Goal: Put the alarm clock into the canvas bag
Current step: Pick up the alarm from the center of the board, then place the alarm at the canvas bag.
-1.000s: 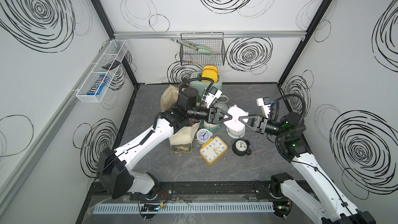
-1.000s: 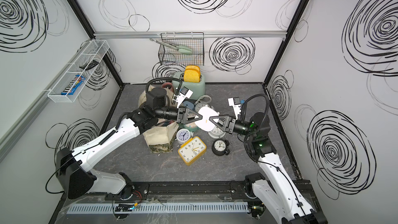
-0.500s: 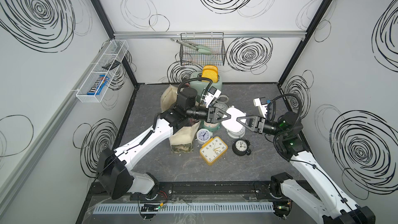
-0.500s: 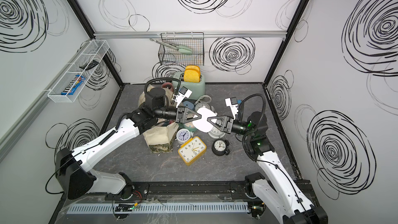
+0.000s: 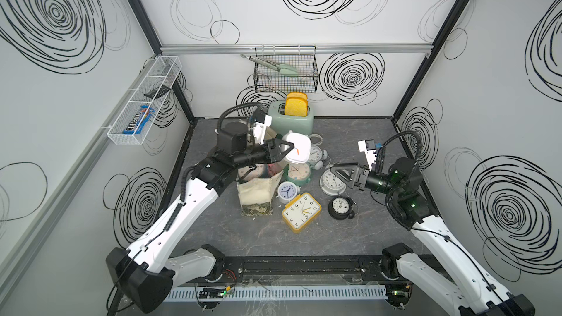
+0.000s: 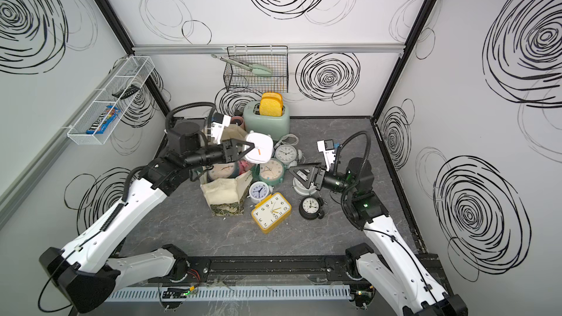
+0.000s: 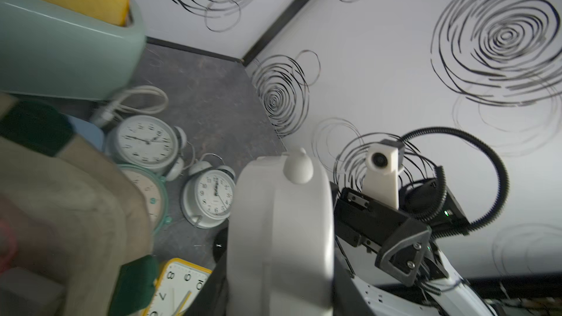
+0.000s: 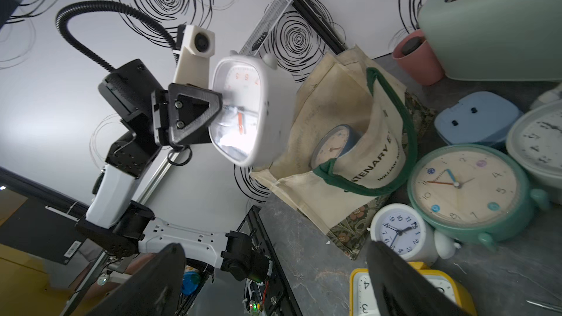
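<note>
My left pincer (image 5: pixel 286 151) is clamped on the white alarm clock (image 5: pixel 301 147), across dial and back. In a top view the clock hangs at frame centre, just right of the canvas bag (image 5: pixel 255 191) mouth. My right pincer (image 5: pixel 336 174), right of centre, has its jaws apart and is empty.

Judgement: light hollow plastic, stiff; the smooth shell is likely slippery and the dial cover scratch-prone. The flat faces give best purchase.

Look: rounded-square white case, two top knobs, orange numerals and hand.
</note>
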Motion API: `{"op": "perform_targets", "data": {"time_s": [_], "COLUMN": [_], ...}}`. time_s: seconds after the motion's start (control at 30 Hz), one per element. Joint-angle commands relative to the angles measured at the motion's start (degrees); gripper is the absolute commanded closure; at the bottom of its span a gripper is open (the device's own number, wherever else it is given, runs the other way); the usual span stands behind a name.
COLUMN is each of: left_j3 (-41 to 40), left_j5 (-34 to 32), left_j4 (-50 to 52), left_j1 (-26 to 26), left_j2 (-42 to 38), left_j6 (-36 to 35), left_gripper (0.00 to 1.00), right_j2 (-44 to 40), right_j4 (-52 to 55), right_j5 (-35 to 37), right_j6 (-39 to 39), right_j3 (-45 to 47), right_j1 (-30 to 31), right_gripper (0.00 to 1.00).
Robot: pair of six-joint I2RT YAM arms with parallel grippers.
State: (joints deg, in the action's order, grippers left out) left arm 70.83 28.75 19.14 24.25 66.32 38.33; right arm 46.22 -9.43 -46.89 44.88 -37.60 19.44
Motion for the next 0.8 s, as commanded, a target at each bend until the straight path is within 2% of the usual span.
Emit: {"op": "perform_targets", "data": {"time_s": [0.0,0.1,0.2,0.53,0.77], "left_j3": [2.6,2.6,2.3,2.7,3.5], "left_j5": [-8.7,-10.2,-12.6,-21.2,-19.4], "left_j4": [7.1,10.7,10.8,4.6,-1.4], "left_j1": [-5.8,-10.7,-13.0,-14.1,-14.9], "left_j2": [-0.9,0.6,2.7,15.0,22.9], "left_j6": [-2.7,-4.7,-5.9,-1.2,3.2], "left_gripper": [0.73,0.74,0.74,0.76,0.75], "right_j2": [0.2,0.4,0.3,-1.3,-5.1], "right_j4": [3.7,5.6,6.2,7.9,14.2], "right_j5": [3.9,6.5,7.7,8.3,13.0], "right_j6": [-4.5,-6.4,-6.9,-7.3,-9.5], "right_j3": [-1.3,-1.2,-0.7,0.6,1.0], "right_j1": [1.4,3.0,3.7,4.4,4.4], "right_gripper": [0.03,0.03,0.03,0.03,0.03]}}
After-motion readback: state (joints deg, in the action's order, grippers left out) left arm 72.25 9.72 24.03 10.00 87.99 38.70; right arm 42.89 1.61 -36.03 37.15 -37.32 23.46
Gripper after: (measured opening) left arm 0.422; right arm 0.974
